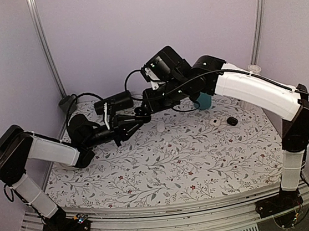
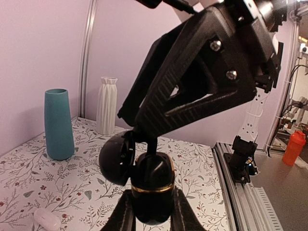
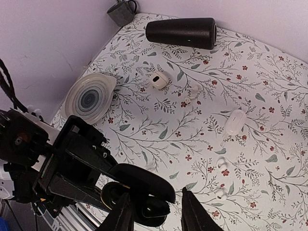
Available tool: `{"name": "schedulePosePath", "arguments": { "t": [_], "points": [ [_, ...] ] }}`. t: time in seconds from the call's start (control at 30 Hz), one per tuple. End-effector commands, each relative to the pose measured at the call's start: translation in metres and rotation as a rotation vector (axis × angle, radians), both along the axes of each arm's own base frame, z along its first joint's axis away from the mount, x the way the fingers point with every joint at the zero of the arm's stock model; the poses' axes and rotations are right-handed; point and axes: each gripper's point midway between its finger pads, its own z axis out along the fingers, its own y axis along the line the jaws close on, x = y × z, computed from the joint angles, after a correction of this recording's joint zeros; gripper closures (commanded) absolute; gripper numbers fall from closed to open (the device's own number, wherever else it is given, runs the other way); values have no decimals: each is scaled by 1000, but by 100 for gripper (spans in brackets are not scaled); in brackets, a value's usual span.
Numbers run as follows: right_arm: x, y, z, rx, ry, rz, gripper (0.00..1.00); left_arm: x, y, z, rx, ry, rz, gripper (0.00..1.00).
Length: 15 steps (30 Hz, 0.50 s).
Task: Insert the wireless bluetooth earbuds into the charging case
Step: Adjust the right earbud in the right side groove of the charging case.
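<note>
My left gripper (image 2: 151, 208) is shut on the lower half of the black charging case (image 2: 153, 190), held upright above the table. The case has a gold band, and its lid (image 2: 115, 159) hangs open to the left. My right gripper (image 3: 156, 195) comes down onto the case mouth from above, its jaws apart on either side of it. A black earbud (image 3: 155, 212) lies in the mouth, with table showing between it and the right finger. In the top view the two grippers (image 1: 133, 121) (image 1: 141, 110) meet at the back left with the case showing between their tips.
A white oval case (image 3: 236, 121) and two white earbuds (image 3: 222, 166) lie on the floral cloth. At the back are a teal vase (image 2: 58, 124), a white ribbed vase (image 2: 108, 105) and a lying black cylinder (image 3: 181, 32), and at the left is a round plate (image 3: 91, 98). A small black rounded object (image 1: 232, 121) sits right.
</note>
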Motion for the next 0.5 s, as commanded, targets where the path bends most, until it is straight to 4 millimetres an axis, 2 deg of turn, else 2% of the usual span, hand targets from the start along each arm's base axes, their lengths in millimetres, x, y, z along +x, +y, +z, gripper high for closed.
{"name": "schedulePosePath", "arguments": {
  "t": [0.0,0.47],
  "points": [
    [0,0,2,-26,-23,-7,66,0,-3,-1,4,-16,-2,100],
    [-2,4,2,-42,-40,1,71,0,-4,-1,8,-14,-1,100]
  ]
}}
